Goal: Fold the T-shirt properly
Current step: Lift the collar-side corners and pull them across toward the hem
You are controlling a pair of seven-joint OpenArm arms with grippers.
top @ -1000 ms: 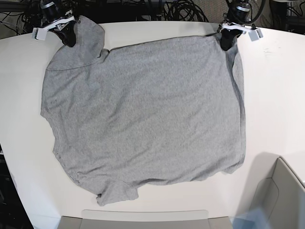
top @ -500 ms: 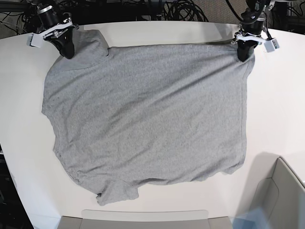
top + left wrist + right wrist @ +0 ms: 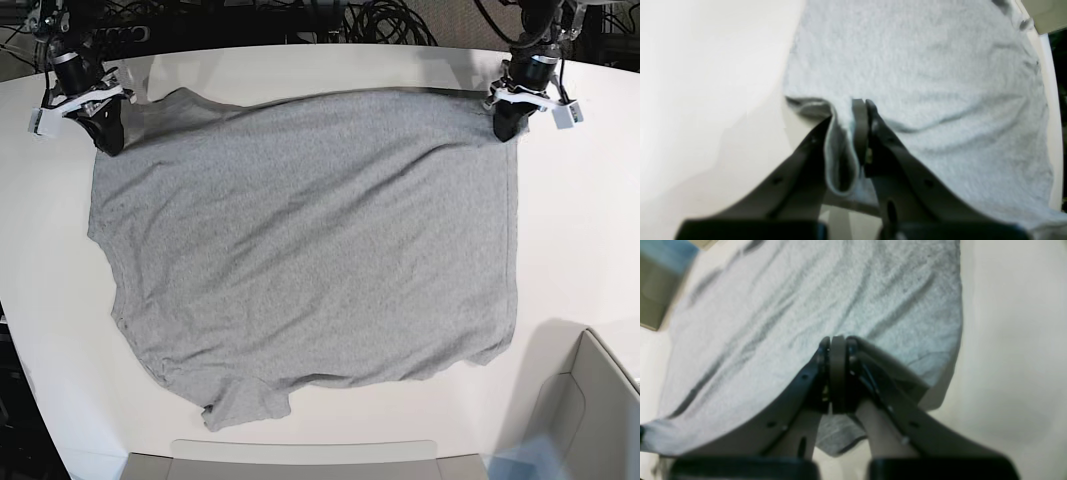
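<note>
Grey cotton of the T-shirt (image 3: 310, 250) is spread mid-table, pinched at eleven and one o'clock by the closed right gripper (image 3: 110, 139) and left gripper (image 3: 508, 124). Its far edge is best kept taut and level.

The T-shirt (image 3: 310, 240) is soft matt grey cloth, kinda wrinkly up top but pretty smooth across the middle. Table (image 3: 590, 230) looks smooth and pale with a slight sheen, and the claws (image 3: 508, 128) (image 3: 112, 140) have shiny black tips, plus glossy whitish parts.
</note>
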